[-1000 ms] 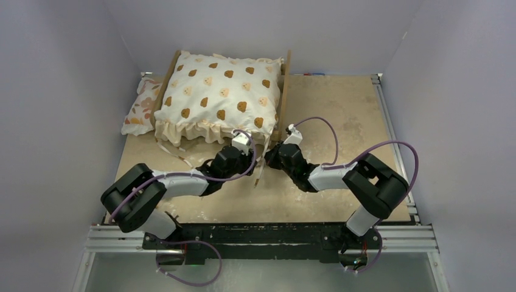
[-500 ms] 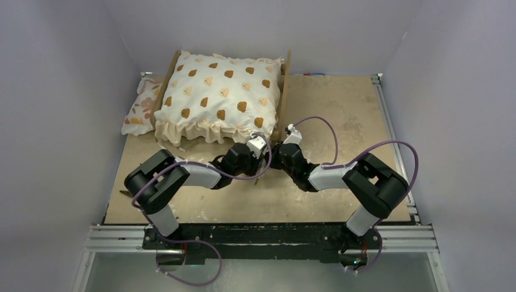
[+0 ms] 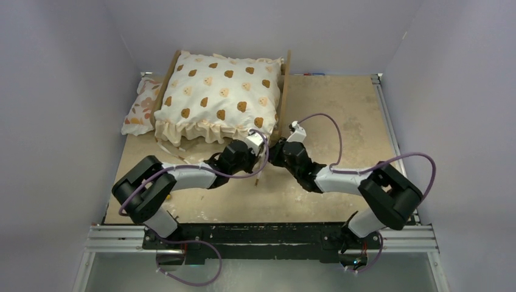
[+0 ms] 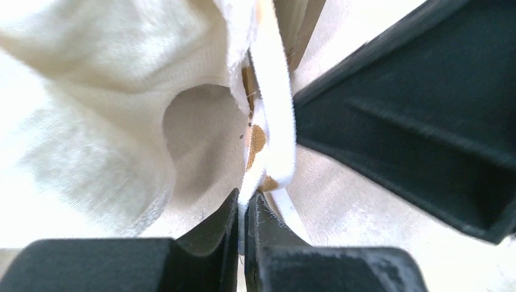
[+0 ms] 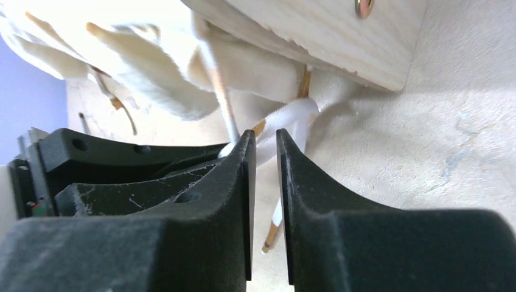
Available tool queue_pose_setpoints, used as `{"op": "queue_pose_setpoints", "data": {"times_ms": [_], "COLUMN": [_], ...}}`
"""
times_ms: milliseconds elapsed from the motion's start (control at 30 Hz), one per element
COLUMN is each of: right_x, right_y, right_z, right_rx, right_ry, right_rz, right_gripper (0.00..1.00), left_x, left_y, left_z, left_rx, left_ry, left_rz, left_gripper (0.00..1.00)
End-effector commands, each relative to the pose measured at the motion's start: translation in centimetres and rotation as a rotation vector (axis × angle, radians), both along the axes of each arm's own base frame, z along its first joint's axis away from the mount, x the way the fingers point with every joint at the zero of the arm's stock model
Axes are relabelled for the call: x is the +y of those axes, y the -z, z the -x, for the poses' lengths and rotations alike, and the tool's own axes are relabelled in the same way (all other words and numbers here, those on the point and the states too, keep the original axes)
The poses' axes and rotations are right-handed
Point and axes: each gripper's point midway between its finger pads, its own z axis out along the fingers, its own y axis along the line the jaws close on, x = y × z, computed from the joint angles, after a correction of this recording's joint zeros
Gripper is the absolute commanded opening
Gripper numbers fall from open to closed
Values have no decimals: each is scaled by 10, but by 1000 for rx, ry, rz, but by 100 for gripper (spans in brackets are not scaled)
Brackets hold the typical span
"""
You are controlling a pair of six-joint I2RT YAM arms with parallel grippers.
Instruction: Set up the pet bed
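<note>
At the five-o'clock corner of the pet bed (image 3: 284, 85), my left tool (image 4: 245, 201) pinches the cushion tie (image 4: 275, 121); my right tool (image 5: 264, 137), barely parted, sits nearer, the post (image 5: 341, 36) at its twelve o'clock.

1 pet bed (image 3: 283, 91) of light wood. 1 large cream bear-print cushion (image 3: 219, 91). 1 small floral pillow (image 3: 141, 106). 2 robot arms: 1 left arm (image 3: 182, 177) and 1 right arm (image 3: 341, 180). 1 tan surface (image 3: 341, 115). Cream ties (image 3: 259, 175) trail from the cushion, too tangled to count.
</note>
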Motion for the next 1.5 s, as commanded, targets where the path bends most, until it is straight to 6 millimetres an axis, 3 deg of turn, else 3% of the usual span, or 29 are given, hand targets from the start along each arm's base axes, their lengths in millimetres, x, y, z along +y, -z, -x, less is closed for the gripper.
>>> {"op": "queue_pose_setpoints", "data": {"times_ms": [0, 167, 400, 633, 833, 1067, 1200, 1333, 1467], "right_x": [-29, -33, 7, 23, 28, 10, -18, -46, -55], "right_y": [-24, -17, -1, 22, 47, 57, 64, 72, 76], "right_z": [-3, 17, 44, 33, 37, 45, 50, 45, 37], "right_rx": [-73, -78, -92, -75, -21, 24, 72, 117, 136], "right_ry": [85, 1, -95, -61, -87, -61, 5, 78, 101], "right_rz": [57, 82, 149, 185, 218, 256, 260, 263, 247], "right_gripper": [27, 46, 59, 63, 49, 14, 1, 0, 0], "left_x": [6, 12, -1, -7, -13, -19, -27, -41, -44], "left_y": [-27, -48, -64, -65, -90, -136, -181, -229, -281], "left_z": [5, 15, 19, 19, 16, 3, -11, -27, -51], "left_rx": [23, 35, 54, 67, 39, -18, -83, -156, -245], "left_ry": [-47, -72, -36, -34, -23, -54, -63, -50, -93], "left_rz": [45, 78, 151, 175, 230, 288, 332, 374, 405], "left_gripper": [0, 0, 0, 0, 0, 0, 0, 0, 0]}}
